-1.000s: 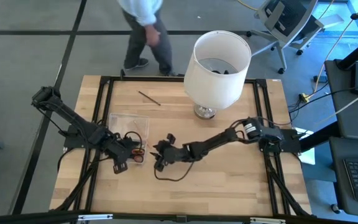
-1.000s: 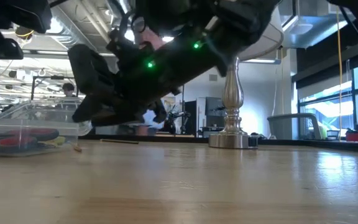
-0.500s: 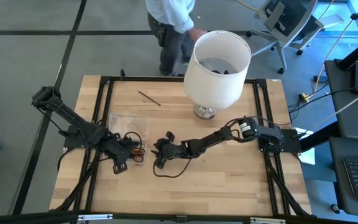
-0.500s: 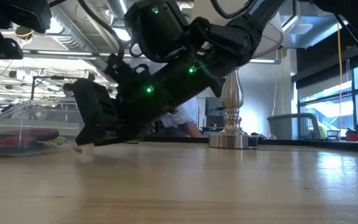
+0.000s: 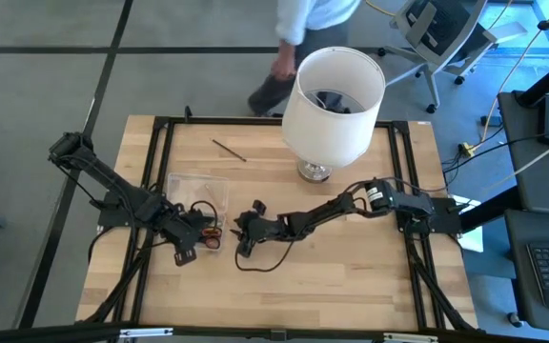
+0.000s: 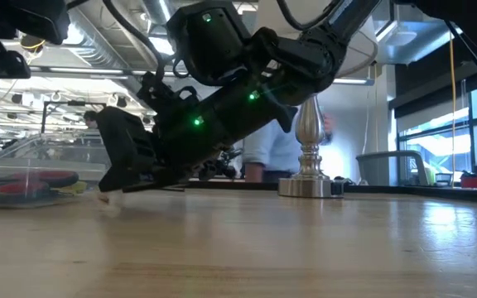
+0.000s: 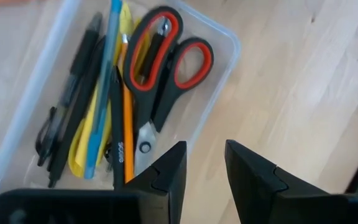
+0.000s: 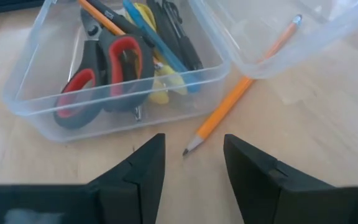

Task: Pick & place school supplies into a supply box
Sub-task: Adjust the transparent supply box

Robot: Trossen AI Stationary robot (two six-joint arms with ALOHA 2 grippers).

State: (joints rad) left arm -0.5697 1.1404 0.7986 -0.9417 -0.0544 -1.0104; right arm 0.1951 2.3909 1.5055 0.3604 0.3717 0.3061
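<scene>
The clear plastic supply box (image 8: 114, 68) lies open on the table. It holds the red-handled scissors (image 7: 160, 62) and several pens and pencils (image 7: 104, 112). Its clear lid (image 8: 291, 37) lies beside it. One orange pencil (image 8: 229, 109) lies on the wood beside the box, its blunt end under the lid's edge. My right gripper (image 8: 191, 165) is open and tipped down at the table, one finger on either side of that pencil's point; I see no touch. My left gripper (image 7: 204, 168) is open over the box's corner. A dark pencil (image 5: 229, 151) lies far off.
A lamp with a big white shade (image 5: 332, 90) stands on a metal base (image 5: 315, 171) on the far half of the table. A black cable loop (image 5: 255, 267) lies near the right gripper. A person (image 5: 303, 29) walks beyond the far edge.
My right gripper has come down and tipped forward until its fingertips are at the table by the box, then held still. The person behind the table has walked toward the right.
</scene>
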